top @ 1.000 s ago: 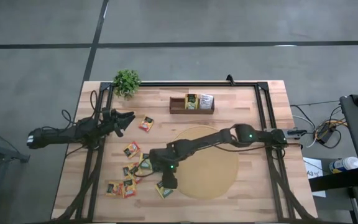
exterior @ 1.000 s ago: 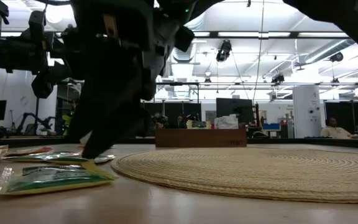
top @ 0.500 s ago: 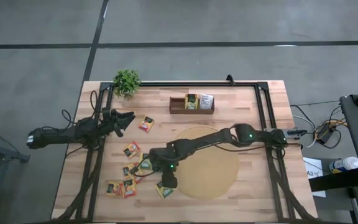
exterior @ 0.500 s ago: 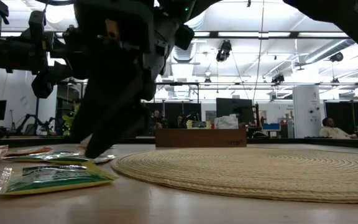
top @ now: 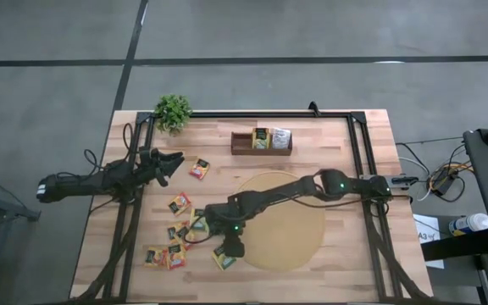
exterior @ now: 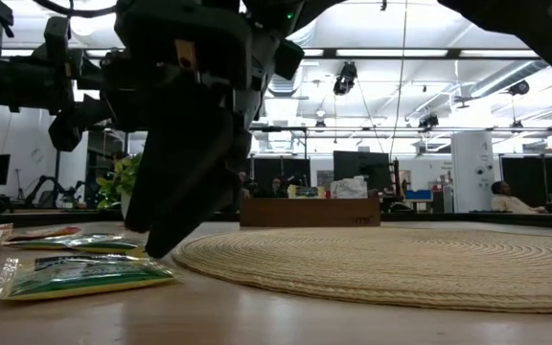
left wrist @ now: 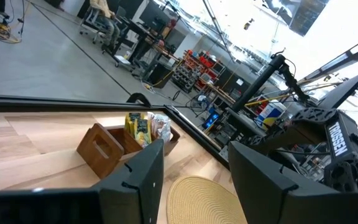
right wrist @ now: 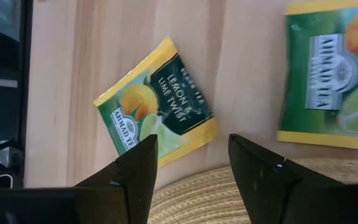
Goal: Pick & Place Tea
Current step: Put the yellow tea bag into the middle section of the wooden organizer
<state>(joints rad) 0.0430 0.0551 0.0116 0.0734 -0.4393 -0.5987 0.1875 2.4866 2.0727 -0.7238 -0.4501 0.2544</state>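
My right gripper (top: 231, 247) is open and points down just above a yellow-green lemon-and-lime tea sachet (right wrist: 157, 102) that lies flat on the wood by the left edge of the round tan mat (top: 291, 229). The fingers (right wrist: 135, 168) stand over the sachet's mat-side edge, and I see no touch. In the low view the same sachet (exterior: 84, 273) lies in front of the dark gripper (exterior: 166, 244). A second green sachet (right wrist: 331, 93) lies close by. My left gripper (top: 174, 161) waits, open, over the table's left part.
Several more sachets are scattered on the table's left half (top: 176, 233), one orange-red (top: 199, 168) near the left gripper. The wooden tray (top: 242, 146) at the far side holds sachets in two slots. A small plant (top: 173, 110) stands at the far left corner.
My right gripper has sunk a little and edged toward the mat and the sachet below it, still open. The sachets have not moved.
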